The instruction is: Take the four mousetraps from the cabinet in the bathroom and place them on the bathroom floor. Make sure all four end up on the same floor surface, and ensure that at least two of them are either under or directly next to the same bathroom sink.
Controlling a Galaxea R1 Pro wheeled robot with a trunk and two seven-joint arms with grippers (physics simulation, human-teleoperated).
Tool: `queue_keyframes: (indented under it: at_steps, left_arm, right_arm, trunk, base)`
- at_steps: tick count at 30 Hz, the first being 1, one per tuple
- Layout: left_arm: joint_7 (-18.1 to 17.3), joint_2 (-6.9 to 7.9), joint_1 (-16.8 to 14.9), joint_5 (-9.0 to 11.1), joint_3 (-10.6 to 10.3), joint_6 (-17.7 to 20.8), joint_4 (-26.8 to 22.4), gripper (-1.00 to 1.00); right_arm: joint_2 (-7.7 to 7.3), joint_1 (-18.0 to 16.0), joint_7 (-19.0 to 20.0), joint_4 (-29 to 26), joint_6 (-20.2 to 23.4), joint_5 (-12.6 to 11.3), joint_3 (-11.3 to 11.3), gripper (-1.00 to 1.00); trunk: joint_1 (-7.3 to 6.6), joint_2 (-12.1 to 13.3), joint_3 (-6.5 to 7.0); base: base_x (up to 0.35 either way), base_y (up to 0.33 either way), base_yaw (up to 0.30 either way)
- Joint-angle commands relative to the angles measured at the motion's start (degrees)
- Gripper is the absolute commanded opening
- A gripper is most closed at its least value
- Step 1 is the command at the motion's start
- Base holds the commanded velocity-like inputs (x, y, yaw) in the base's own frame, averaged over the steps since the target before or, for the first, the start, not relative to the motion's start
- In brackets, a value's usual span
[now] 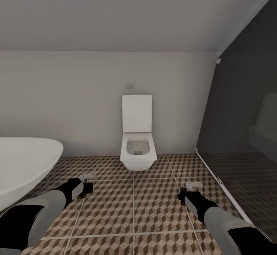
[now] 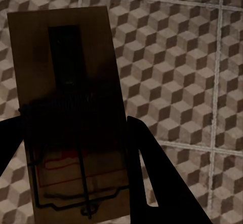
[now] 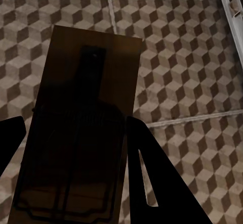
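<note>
Patterned bathroom floor (image 1: 134,209) is spreading out ahead of you, with the toilet (image 1: 137,141) dead centre against the wall and the bathtub (image 1: 23,166) curving in on your left. No sink is showing from where you are facing. You are carrying a load on both sides: your left pincer (image 1: 85,184) is clamping one mousetrap (image 2: 68,107), your right pincer (image 1: 188,193) is clamping another (image 3: 83,128). Each board is running lengthways out past the fingertips, hanging above the tiles, not yet set down.
</note>
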Motion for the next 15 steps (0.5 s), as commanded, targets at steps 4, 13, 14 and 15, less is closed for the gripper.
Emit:
queue_keyframes:
  at_steps: [4, 13, 14, 15]
  left_arm:
    - [0.1, 0.01, -0.1, 0.6, -0.4, 0.2, 0.0, -1.0]
    - [0.1, 0.01, -0.1, 0.6, -0.4, 0.2, 0.0, -1.0]
    - [0.1, 0.01, -0.1, 0.6, -0.4, 0.2, 0.0, -1.0]
    - [0.1, 0.01, -0.1, 0.6, -0.4, 0.2, 0.0, -1.0]
  right_arm:
    - [-0.02, 0.0, -0.4, -0.2, 0.4, -0.4, 0.5, -1.0]
    - [0.05, 0.0, -0.4, -0.2, 0.4, -0.3, 0.5, -1.0]
    - [0.06, 0.0, -0.4, -0.2, 0.4, -0.3, 0.5, -1.0]
    - [0.06, 0.0, -0.4, -0.2, 0.4, -0.3, 0.5, -1.0]
  trunk:
    - [0.88, -1.6, -0.78]
    - [2.85, -5.3, -2.39]
    - [3.07, -5.7, -2.57]
    - [3.29, -6.1, -2.75]
  base:
    - [0.0, 0.0, 0.0]
    - [0.0, 0.0, 0.0]
    - [0.0, 0.0, 0.0]
    - [0.0, 0.0, 0.0]
